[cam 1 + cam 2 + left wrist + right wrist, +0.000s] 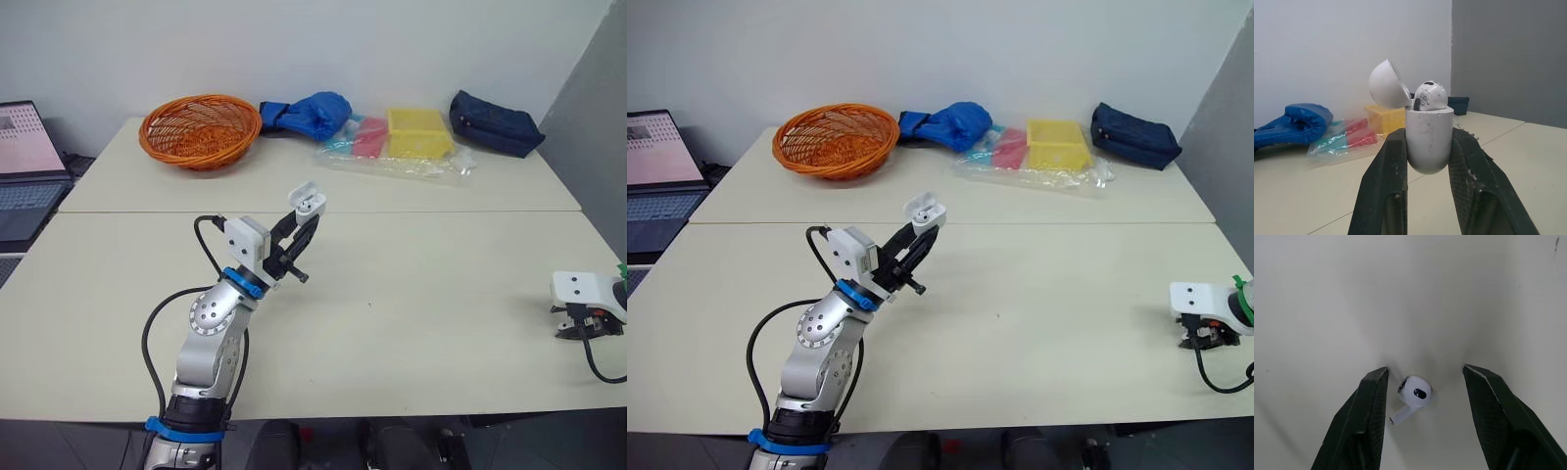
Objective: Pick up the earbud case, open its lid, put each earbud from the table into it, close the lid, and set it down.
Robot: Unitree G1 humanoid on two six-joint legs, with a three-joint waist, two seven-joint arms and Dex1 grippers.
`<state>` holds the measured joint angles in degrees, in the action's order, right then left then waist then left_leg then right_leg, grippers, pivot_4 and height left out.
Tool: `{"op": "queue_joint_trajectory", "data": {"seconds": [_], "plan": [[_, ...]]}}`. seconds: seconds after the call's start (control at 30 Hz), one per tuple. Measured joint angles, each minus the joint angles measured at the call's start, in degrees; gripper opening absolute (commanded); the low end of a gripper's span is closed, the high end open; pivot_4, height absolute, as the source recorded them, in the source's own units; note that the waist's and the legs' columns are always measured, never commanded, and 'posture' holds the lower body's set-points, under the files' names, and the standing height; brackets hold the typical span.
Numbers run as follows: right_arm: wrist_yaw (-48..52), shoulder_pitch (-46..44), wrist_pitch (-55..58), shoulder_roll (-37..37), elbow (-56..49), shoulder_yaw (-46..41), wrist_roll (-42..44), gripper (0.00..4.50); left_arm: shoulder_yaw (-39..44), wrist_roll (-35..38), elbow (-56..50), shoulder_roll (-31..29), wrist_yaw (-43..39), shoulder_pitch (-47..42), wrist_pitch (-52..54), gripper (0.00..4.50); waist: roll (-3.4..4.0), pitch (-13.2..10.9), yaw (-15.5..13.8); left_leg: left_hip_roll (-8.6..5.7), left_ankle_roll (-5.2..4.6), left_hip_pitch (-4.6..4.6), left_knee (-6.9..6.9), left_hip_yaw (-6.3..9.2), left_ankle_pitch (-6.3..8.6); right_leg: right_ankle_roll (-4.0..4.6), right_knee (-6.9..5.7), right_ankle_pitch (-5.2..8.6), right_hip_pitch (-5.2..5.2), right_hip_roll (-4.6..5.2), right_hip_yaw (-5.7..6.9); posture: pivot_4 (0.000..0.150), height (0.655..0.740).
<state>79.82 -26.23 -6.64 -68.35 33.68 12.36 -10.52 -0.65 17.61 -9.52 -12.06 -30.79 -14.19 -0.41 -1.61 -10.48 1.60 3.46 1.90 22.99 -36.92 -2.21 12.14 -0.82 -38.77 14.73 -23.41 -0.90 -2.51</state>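
My left gripper (302, 228) is raised over the middle of the table, shut on the white earbud case (1428, 138). The case's lid (1387, 84) is swung open, and one earbud (1430, 96) sits in the case. At the table's right edge my right gripper (1425, 382) is open, pointing down at the table. A second white earbud (1413, 394) lies on the tabletop between its fingers (1365, 411), touching neither. In the eye views the right gripper (578, 323) is low against the table.
Along the back of the table sit an orange wicker basket (199, 129), a blue glove (309, 114), a clear bag with yellow and red items (402, 139) and a dark blue pouch (495, 123). A laptop (27, 171) stands at the left.
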Motion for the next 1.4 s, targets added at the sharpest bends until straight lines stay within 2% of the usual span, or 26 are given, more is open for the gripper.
{"op": "queue_joint_trajectory", "data": {"seconds": [0.4,0.5,0.63,0.97,1.03,1.1,1.17,1.3,1.4], "plan": [[-0.28,-0.95,2.82,0.32,1.37,0.18,-1.68,2.49,0.00,0.05,0.00,-0.13,-0.07,0.04,0.01,0.78,-0.02,0.01,0.01,-0.03,0.00,-0.07,-0.03,-0.02,0.00,0.11,0.01,0.07,0.10,0.05,-0.03,0.150,0.7400],[0.02,-0.93,3.19,0.35,1.34,0.19,-1.69,1.87,0.00,0.06,-0.01,-0.14,-0.05,0.07,0.02,0.78,-0.02,0.00,0.02,-0.03,0.00,-0.08,-0.04,-0.02,0.00,0.12,0.01,0.07,0.11,0.05,-0.03,0.150,0.7400],[0.16,-0.93,3.33,0.67,1.43,0.14,-1.65,0.47,0.01,0.07,-0.01,-0.18,-0.05,0.06,0.03,0.78,-0.10,0.03,0.12,-0.03,0.00,-0.11,-0.08,-0.07,0.00,0.14,0.01,0.08,0.13,0.06,-0.09,0.150,0.7400],[0.40,-1.17,3.13,0.99,1.21,-0.03,-1.31,0.43,0.01,0.07,-0.01,-0.18,0.01,0.06,0.03,0.78,-0.13,0.05,0.21,-0.02,0.00,-0.14,-0.06,-0.09,0.00,0.14,0.01,0.07,0.14,0.05,-0.11,0.150,0.7400],[1.64,0.38,4.37,1.07,-1.84,-1.19,0.82,0.43,0.06,0.07,-0.09,-0.21,0.00,0.12,0.02,0.78,-0.13,0.05,0.26,-0.01,0.00,-0.14,-0.03,-0.07,0.00,0.10,0.00,0.05,0.13,0.04,-0.10,0.150,0.7400],[2.92,1.01,10.67,4.08,-9.07,-2.97,5.89,0.43,0.38,0.07,-0.11,-0.51,0.00,0.27,-0.01,0.78,-0.13,0.04,0.69,0.05,0.00,-0.19,0.00,-0.06,0.00,-0.12,-0.09,-0.08,0.10,-0.02,-0.14,0.150,0.7400],[1.48,-0.57,21.96,12.26,-21.76,-5.62,14.54,0.43,0.27,0.07,-0.12,-0.38,-0.03,0.19,-0.02,0.78,-0.15,0.02,1.87,0.10,0.01,-0.23,0.03,0.25,0.00,-0.14,-0.20,-0.11,0.09,-0.14,-0.16,0.150,0.7400],[-10.45,-8.38,44.02,26.89,-40.42,-11.92,30.18,0.43,-0.60,0.18,-0.49,-0.07,-0.19,0.11,-0.02,0.78,0.08,-0.09,1.48,0.12,0.05,-0.08,0.04,0.42,-0.03,-0.01,-0.26,-0.12,0.00,-0.22,0.00,0.150,0.7400],[-20.96,-13.07,49.22,35.28,-48.00,-17.03,35.42,0.43,0.05,0.97,-0.72,-0.40,-0.76,0.27,0.29,0.78,0.03,-0.07,0.19,0.13,0.06,0.04,0.03,0.40,-0.02,0.09,-0.10,-0.04,0.01,-0.18,0.10,0.150,0.7400]]}}
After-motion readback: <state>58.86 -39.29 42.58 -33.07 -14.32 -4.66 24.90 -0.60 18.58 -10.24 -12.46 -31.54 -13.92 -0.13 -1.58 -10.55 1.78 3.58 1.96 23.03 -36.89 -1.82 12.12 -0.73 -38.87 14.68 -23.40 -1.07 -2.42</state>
